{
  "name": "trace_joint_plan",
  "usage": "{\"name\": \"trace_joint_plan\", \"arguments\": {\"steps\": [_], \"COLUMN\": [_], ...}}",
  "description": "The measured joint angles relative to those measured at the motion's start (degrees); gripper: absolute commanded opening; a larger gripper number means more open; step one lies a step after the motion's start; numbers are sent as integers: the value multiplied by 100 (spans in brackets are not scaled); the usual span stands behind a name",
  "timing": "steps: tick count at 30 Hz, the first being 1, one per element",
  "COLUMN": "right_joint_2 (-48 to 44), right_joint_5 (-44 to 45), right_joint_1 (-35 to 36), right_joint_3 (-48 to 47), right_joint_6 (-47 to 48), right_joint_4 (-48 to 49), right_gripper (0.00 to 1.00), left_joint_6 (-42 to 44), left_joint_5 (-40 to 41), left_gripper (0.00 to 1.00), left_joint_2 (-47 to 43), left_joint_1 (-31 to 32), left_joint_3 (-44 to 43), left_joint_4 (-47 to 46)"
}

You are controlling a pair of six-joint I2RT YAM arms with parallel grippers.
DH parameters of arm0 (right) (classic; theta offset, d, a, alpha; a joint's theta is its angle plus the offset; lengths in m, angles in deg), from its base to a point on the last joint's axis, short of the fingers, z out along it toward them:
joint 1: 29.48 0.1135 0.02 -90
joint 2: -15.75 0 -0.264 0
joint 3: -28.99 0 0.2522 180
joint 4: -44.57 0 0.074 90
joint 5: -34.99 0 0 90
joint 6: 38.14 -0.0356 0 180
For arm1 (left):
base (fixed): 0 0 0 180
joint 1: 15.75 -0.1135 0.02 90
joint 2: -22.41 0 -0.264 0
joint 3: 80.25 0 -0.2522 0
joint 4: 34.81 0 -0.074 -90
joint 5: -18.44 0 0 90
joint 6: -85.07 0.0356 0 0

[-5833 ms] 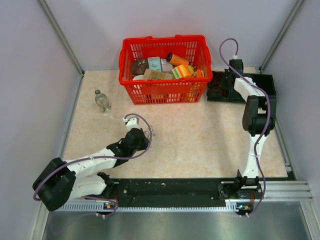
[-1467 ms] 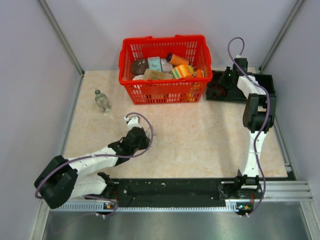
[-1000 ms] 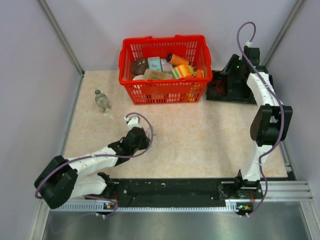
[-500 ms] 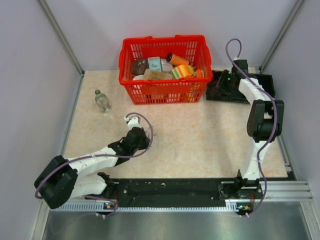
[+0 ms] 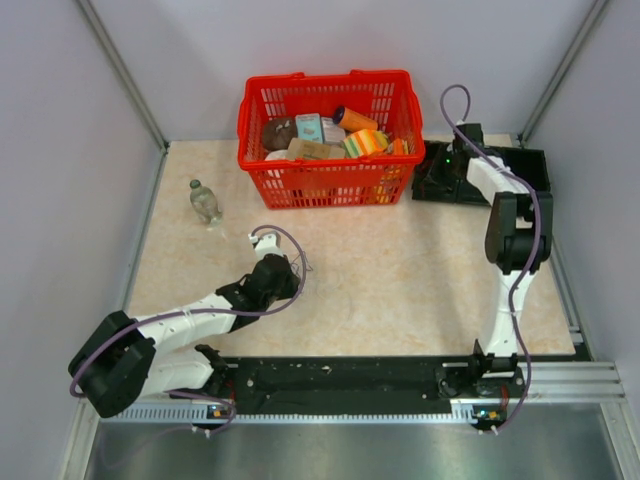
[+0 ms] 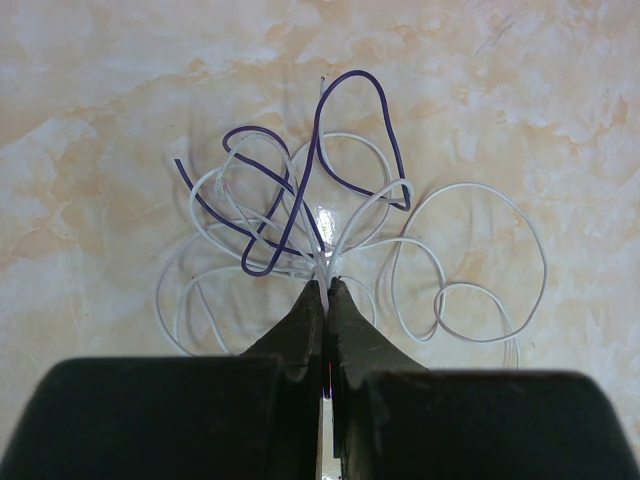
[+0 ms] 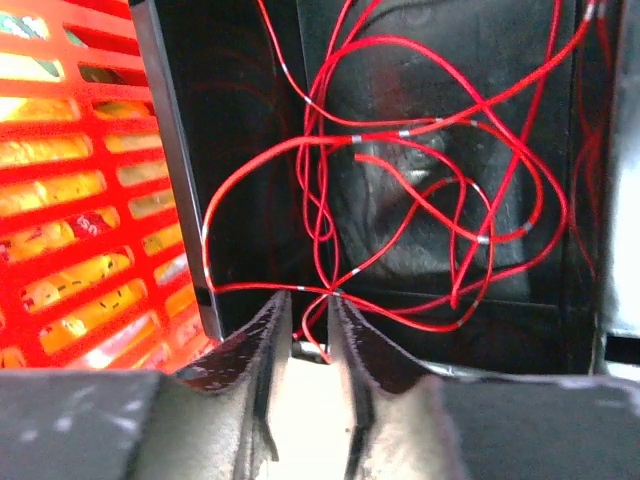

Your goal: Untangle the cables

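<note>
- Red plastic mesh basket [image 5: 262,130]: packed with boxes and packets; no wire seen in it.
- Black tray [image 5: 525,165] beside it: holds thin red wires [image 7: 430,130], loosely snarled.
- Thin white and purple wires [image 6: 350,200]: on the beige tabletop [image 5: 400,270]. Likely featherlight, limp, springy and slippery; best pinched one strand at a crossing.
- Left fingers [image 6: 318,300]: pinched on a white strand.
- Right fingers [image 7: 283,305]: narrowly apart, red strands crossing between them, not clamped.

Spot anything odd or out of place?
Nothing spilled or damaged. The tangles stand out: white and purple wires knotted on the table at the left fingers, red wires snarled in the black tray beside the red basket.
</note>
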Motion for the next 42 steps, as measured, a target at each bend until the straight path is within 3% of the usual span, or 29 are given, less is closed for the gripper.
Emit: {"name": "trace_joint_plan", "arguments": {"steps": [3,9,12,15,20,25,32,36,42], "right_joint_2": [184,507,632,643,295,-1091,-3880,-4988,-4975], "right_joint_5": [-52,7,15,61,232,560,638,358,-114], "right_joint_1": [0,0,0,-2,-2,7,87,796,3329], "right_joint_3": [-205,-656,-942,-994,-527,785,3209,4612,5204], "right_joint_6": [-50,-103,-98,-101,-107,-66,-50,-33,212], "right_joint_4": [4,22,17,13,-96,-245,289,715,1755], "right_gripper": [0,1,25,38,52,59,58,56,47], "left_joint_6": [0,0,0,0,0,-2,-4,-4,-31], "left_joint_5": [0,0,0,2,2,7,26,26,20], "left_gripper": [0,0,0,0,0,0,0,0,0], "left_joint_2": [0,0,0,0,0,0,-337,-1305,-2203], "left_joint_1": [0,0,0,0,0,0,0,0,0], "left_joint_3": [0,0,0,0,0,-4,105,647,1178], "left_joint_4": [0,0,0,0,9,42,2,-240,-367]}}
